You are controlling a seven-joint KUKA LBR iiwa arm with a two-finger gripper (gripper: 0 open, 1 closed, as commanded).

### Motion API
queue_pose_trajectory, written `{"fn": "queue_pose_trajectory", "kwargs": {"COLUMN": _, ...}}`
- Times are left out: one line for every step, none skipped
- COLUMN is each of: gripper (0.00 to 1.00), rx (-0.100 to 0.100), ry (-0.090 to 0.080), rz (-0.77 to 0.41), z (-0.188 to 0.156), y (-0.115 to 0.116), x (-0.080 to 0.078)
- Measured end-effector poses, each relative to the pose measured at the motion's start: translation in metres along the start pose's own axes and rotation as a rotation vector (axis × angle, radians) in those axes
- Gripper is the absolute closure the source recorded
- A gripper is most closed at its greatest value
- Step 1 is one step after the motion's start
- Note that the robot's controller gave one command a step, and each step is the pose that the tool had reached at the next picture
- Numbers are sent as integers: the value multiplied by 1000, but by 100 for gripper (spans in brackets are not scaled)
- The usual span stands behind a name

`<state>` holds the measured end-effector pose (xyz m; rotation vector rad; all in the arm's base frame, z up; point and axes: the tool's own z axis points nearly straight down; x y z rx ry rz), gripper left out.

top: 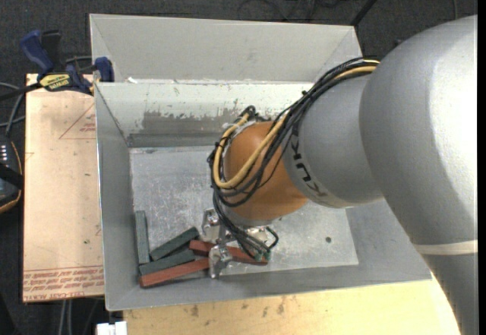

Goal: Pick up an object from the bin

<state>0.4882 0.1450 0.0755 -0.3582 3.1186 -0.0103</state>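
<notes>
A grey metal bin (167, 181) seen from above. A large silver robot arm (395, 136) reaches in from the right, its wrist under an orange cover (258, 174) strung with cables (334, 79). The jaws sit low in the bin's lower middle, at the right ends of a small heap of flat bars: a reddish-brown bar (173, 273), a dark grey bar (173, 244) just above it, and a short red piece (244, 256) to the right. Another grey bar (142, 233) lies near the left wall. Whether the jaws are apart or clamped on anything cannot be told.
</notes>
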Motion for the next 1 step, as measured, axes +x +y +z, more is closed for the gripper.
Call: {"fn": "queue_pose_trajectory", "kwargs": {"gripper": 100, "rx": -7, "ry": -2, "rz": -70, "z": -155, "y": -14, "x": 4}}
